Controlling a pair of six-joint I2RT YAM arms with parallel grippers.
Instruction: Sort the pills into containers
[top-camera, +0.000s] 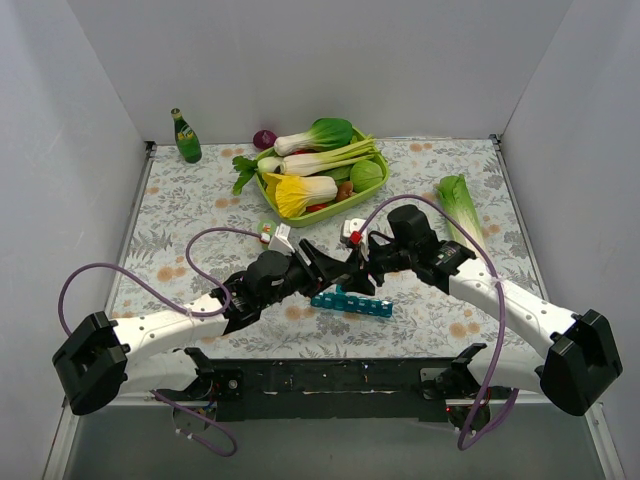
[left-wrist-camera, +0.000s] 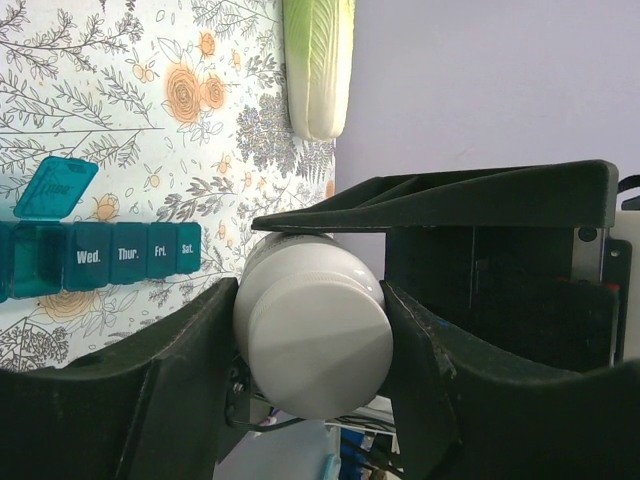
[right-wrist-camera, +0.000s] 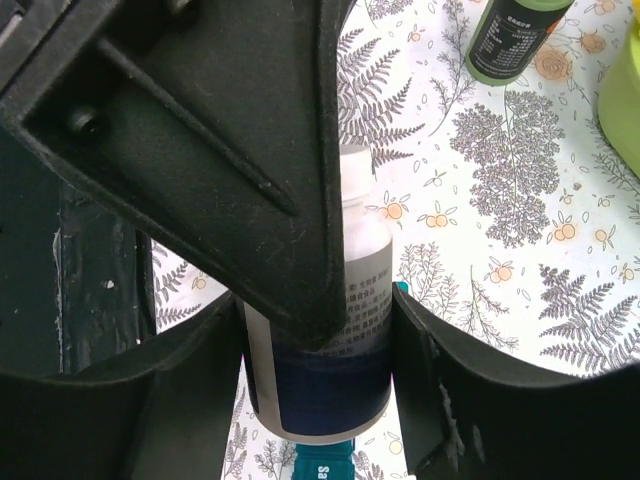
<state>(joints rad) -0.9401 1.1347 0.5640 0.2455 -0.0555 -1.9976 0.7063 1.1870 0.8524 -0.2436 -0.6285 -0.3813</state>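
Though left hand (left-wrist-camera: 312, 350) tight and right hand (right-wrist-camera: 315, 345) closing on the white bottle (left-wrist-camera: 300, 300), teal organiser (left-wrist-camera: 120, 255), one lid up, white-lettered days.

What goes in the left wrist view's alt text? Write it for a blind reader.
The left gripper clamps a white bottle end-on, the right arm's black finger just above it. Behind, on a floral tablecloth, sit a teal pill organiser with one lid open and a pale green cabbage.

The pill organiser (left-wrist-camera: 120, 255) runs off the left wrist view's edge at 9 o'clock; the white bottle (right-wrist-camera: 335, 380) is held between black fingers (right-wrist-camera: 200, 130) at the centre.
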